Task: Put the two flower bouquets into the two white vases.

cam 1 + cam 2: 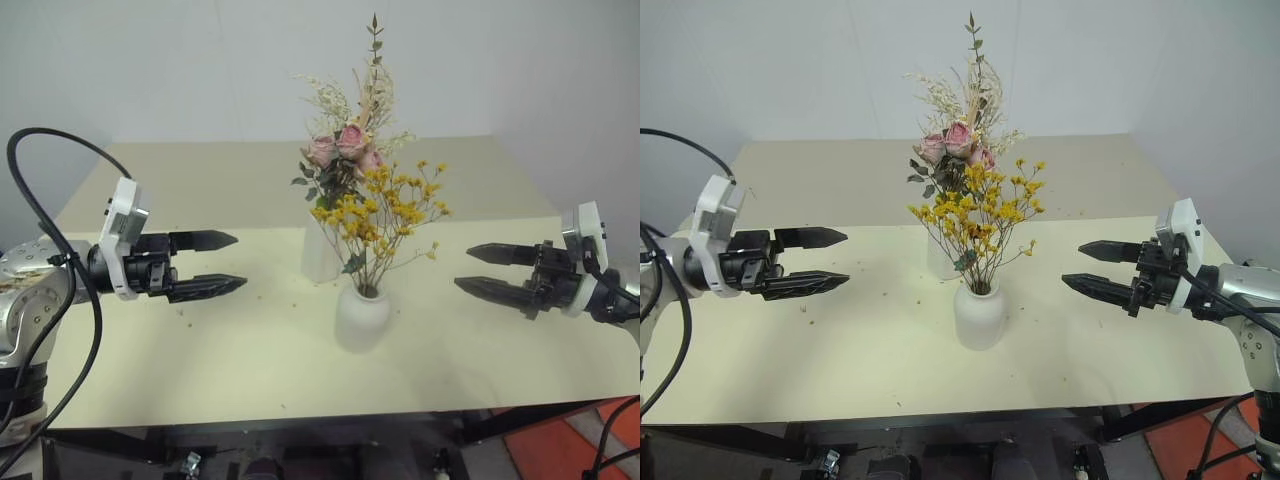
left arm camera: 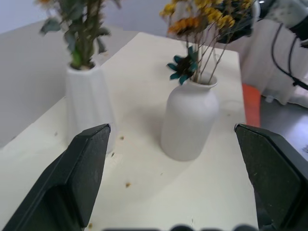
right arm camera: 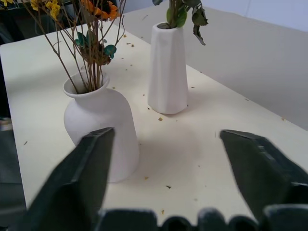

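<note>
Both grippers, left gripper (image 1: pixel 222 262) and right gripper (image 1: pixel 481 269), hang wide and empty flanking the vases; rose bouquet (image 1: pixel 345 150) stands upright in tall vase (image 1: pixel 320 255), yellow spray (image 1: pixel 385 205) in squat vase (image 1: pixel 362 318), between my arms.

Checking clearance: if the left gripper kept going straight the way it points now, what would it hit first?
Likely the squat white vase holding the yellow spray: it sits between the open left gripper fingers in the wrist view. The tall vase lies just off that line; depth is uncertain.
</note>
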Available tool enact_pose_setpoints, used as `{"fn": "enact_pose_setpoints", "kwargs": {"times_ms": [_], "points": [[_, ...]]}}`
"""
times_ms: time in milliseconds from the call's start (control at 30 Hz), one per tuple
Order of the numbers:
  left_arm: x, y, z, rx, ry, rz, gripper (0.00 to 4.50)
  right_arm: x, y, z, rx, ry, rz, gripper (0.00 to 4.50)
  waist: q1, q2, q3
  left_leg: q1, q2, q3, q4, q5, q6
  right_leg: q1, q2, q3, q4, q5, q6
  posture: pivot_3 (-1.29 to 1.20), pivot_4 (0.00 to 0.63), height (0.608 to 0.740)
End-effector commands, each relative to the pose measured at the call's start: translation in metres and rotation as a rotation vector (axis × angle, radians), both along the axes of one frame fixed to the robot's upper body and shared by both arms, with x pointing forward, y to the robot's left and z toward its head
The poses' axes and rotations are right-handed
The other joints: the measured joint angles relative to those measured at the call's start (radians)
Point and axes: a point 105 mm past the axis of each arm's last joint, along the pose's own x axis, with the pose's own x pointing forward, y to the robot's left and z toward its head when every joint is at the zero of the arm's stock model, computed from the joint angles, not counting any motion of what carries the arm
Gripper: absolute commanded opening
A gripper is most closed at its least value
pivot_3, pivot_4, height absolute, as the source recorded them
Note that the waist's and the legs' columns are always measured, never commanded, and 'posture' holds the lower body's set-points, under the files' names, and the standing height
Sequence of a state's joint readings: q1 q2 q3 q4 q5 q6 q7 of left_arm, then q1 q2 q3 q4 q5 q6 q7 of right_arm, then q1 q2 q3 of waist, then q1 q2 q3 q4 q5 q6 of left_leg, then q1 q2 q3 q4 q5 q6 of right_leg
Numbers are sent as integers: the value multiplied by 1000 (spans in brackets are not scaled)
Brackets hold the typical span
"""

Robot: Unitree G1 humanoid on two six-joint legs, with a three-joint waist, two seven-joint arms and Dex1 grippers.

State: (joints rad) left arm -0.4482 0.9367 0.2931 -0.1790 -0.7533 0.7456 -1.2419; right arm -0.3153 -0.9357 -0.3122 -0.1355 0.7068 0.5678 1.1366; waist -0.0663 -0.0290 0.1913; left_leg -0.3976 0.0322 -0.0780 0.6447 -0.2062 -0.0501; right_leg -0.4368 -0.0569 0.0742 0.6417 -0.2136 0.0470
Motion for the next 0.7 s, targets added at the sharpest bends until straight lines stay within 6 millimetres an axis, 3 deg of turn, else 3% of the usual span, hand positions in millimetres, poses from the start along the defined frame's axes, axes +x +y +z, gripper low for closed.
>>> {"fn": "enact_pose_setpoints", "kwargs": {"times_ms": [33,333,700], "points": [[-7,4,9,-1,-45,29,4500,-4,-7,16,-20,-83,-39,4439,1,0,0,0,0,0,0,0,0,0,0,0,0,0,0,0,150,740],[-5,12,-2,-14,-78,84,4500,-2,-9,28,4,-253,-121,4439,0,0,0,0,0,0,0,0,0,0,0,0,0,0,0,0,150,740],[-6,10,-31,42,-54,66,4500,-7,-10,-8,-89,-192,-99,4439,3,0,0,2,0,1,0,0,0,2,0,0,0,0,0,0,150,740]]}}
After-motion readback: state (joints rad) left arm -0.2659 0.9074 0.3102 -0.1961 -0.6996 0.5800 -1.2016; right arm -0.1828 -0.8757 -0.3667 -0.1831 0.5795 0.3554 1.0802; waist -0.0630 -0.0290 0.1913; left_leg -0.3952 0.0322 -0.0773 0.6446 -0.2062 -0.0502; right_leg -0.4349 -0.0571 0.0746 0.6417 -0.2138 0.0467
